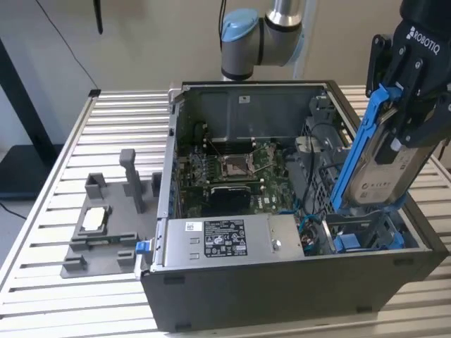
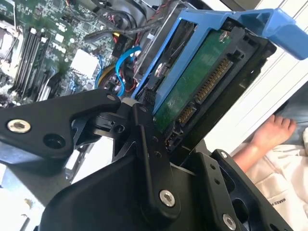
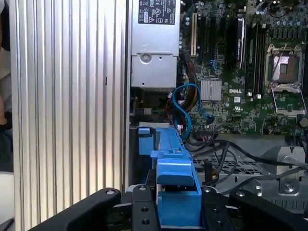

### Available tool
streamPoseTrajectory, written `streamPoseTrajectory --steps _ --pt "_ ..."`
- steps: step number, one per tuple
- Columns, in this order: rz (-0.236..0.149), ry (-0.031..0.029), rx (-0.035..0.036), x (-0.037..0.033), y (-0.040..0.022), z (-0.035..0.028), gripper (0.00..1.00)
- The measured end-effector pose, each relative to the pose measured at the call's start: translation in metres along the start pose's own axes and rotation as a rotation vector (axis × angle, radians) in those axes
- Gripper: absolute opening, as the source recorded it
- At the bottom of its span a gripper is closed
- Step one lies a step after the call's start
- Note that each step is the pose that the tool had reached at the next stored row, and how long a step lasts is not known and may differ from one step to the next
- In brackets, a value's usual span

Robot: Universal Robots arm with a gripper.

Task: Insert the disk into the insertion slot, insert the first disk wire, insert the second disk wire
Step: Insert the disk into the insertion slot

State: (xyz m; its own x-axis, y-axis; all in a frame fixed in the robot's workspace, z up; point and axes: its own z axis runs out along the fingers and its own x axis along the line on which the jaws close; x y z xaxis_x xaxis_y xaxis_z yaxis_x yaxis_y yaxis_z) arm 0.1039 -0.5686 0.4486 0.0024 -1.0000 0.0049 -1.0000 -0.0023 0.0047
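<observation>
The disk (image 1: 384,165), a silver drive in a bright blue carrier bracket (image 1: 356,151), hangs tilted over the near corner of the open computer case (image 1: 282,282) on the exterior view's right. Its upper end leans toward the exterior view's right and its lower end points down at the insertion slot (image 1: 366,236). The slot is a grey cage with blue clips (image 1: 347,243) and sits just below the disk. Whether the disk's lower edge touches the cage cannot be told.

The gripper (image 1: 412,120) has its black fingers closed on the upper part of the disk, clamping it from both sides. In the second wrist view the drive's green circuit board and connector row (image 2: 204,84) face the camera, framed by the blue bracket.

Inside the case, the green motherboard (image 1: 232,169) lies toward the far side. The labelled silver power-supply box (image 1: 225,239) runs along the near wall, to the exterior view's left of the slot. Blue cables (image 3: 185,103) curl between the power supply and the motherboard in the first wrist view.

The case stands on a slatted metal table (image 1: 127,120). A grey fixture (image 1: 106,225) lies on the table at the exterior view's left. A person's hand (image 2: 272,132) shows beyond the table edge in the second wrist view.
</observation>
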Motion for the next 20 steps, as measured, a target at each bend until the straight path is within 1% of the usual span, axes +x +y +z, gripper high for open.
streamPoseTrajectory --steps 11,20 --pt "-0.004 0.0000 0.0001 0.0004 0.0000 0.0143 0.33" --pt "-0.007 0.0000 0.0001 0.0027 -0.0001 0.0227 0.33"
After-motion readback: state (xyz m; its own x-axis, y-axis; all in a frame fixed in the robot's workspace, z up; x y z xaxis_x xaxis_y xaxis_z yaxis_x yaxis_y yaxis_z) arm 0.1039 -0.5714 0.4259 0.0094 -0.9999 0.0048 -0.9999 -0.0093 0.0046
